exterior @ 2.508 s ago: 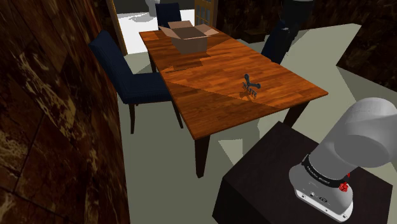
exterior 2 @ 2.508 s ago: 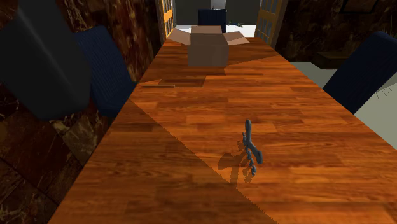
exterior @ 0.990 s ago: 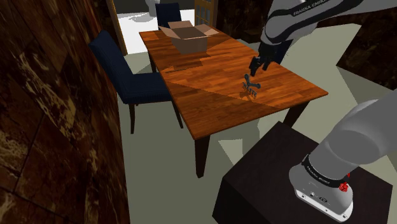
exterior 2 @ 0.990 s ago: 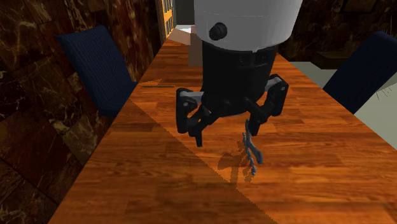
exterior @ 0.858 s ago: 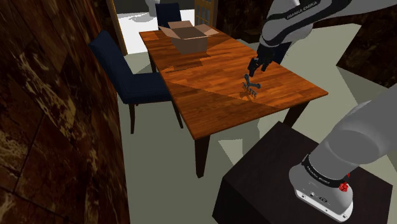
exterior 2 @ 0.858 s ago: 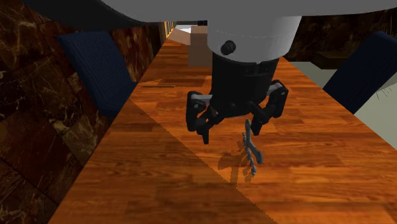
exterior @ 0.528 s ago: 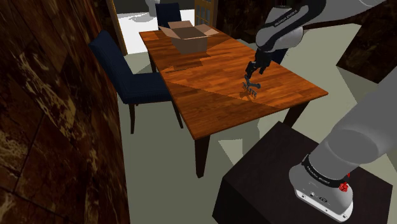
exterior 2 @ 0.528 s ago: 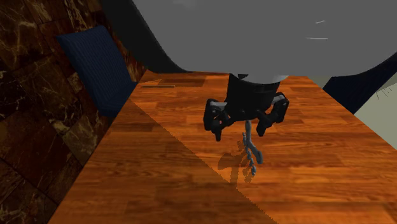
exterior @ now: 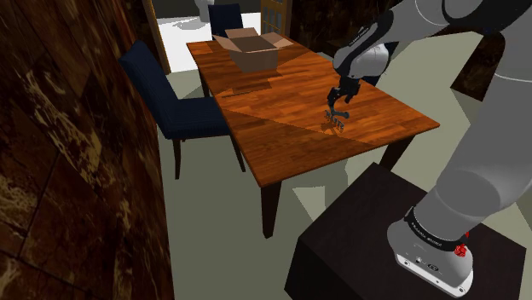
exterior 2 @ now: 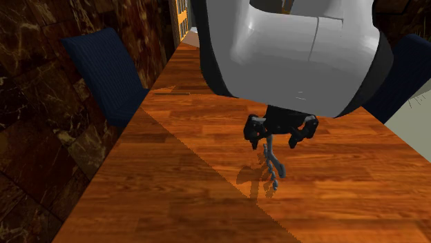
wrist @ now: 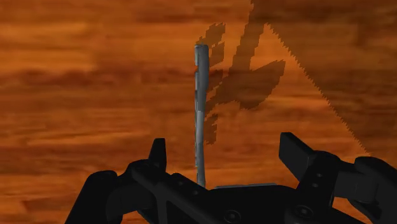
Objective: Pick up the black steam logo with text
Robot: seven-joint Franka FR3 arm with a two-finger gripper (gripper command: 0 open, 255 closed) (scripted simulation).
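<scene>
Compared with half a second earlier, the gripper (exterior 2: pixel 273 143) has come lower over the worktop (exterior 2: pixel 173 186), and the arm's grey wrist housing (exterior 2: pixel 297 48) now covers the far end of the worktop in the second exterior view.

1. Steam logo (exterior 2: pixel 272 164): a thin, dark blue-grey piece standing on edge on the worktop, roughly upright. In the shoulder view the steam logo (exterior: pixel 336 117) stands around the middle of the worktop's width, in the lit part of the surface. Its shadow lies on the wood just beside it.
2. Gripper: the jaws stand apart. In the wrist view the steam logo (wrist: pixel 201 114) appears edge-on as a narrow grey strip between the two fingers of the gripper (wrist: pixel 222 143), closer to one finger, with clear wood visible on each side; no contact shows. In the shoulder view the gripper (exterior: pixel 344 95) hangs directly above the piece.
3. Worktop (exterior: pixel 281 145): brown wood planks, crossed by a diagonal shadow boundary.
4. Surroundings: an open cardboard box (exterior: pixel 250 49) sits at the far end of the worktop, well apart from the logo. A navy chair (exterior: pixel 162 94) stands along the shoulder view's left side. The dark stand (exterior: pixel 358 247) is at lower right.
</scene>
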